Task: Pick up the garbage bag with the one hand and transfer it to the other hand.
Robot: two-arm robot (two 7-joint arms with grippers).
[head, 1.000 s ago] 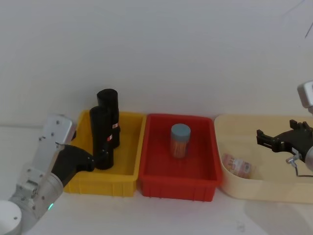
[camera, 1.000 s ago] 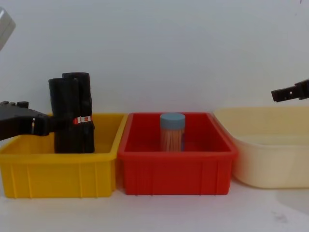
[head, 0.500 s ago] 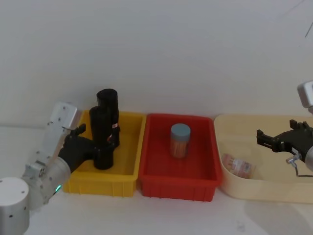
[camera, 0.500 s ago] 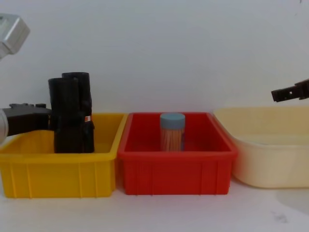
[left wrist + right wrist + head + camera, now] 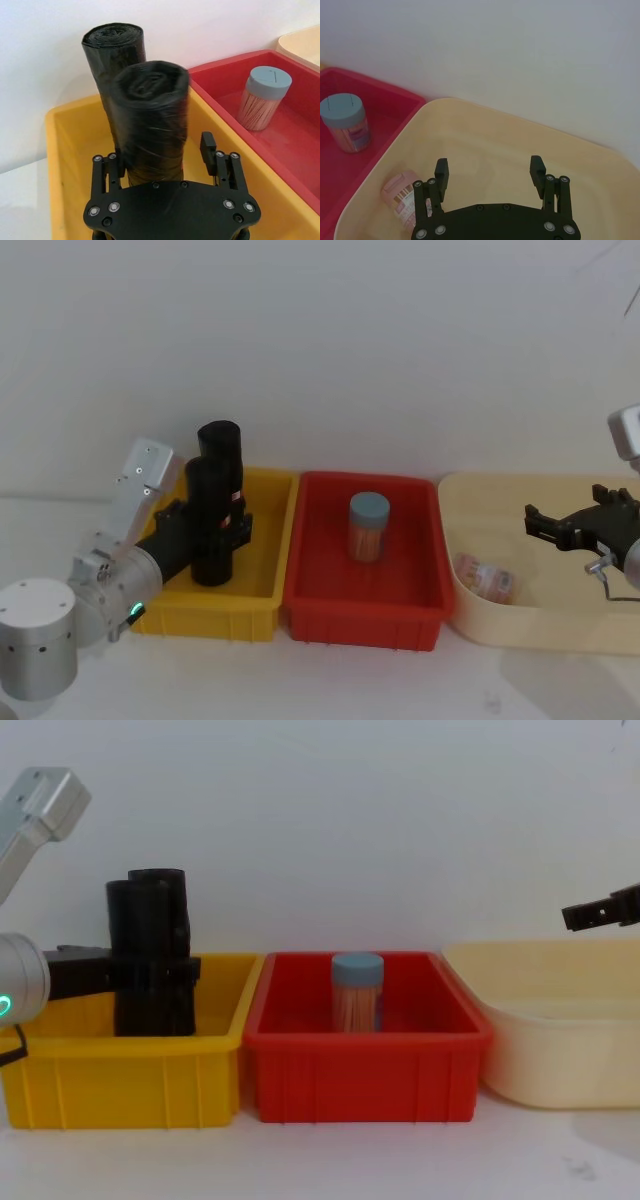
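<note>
Two black rolls stand upright in the yellow bin [image 5: 165, 618]. The nearer one is the garbage bag [image 5: 207, 502] [image 5: 152, 107] [image 5: 128, 925]. My left gripper [image 5: 218, 532] [image 5: 160, 156] [image 5: 150, 975], on the green-ring arm, is open and straddles the bag's lower half. In the left wrist view one finger lies against the bag and the other stands a little off it. The second roll [image 5: 222, 445] [image 5: 112, 50] [image 5: 172, 910] stands just behind. My right gripper [image 5: 535, 522] [image 5: 488, 172] [image 5: 588, 914] hovers open and empty over the cream tub [image 5: 470, 625].
A red bin [image 5: 330, 625] in the middle holds an upright toothpick jar [image 5: 368, 527] with a blue lid. A small pink-labelled bottle [image 5: 485, 580] [image 5: 402, 197] lies in the cream tub. A white wall runs close behind all three containers.
My left gripper has pushed forward into the yellow bin, and its fingers now reach past both sides of the garbage bag. The bag stays upright. The right arm has not moved.
</note>
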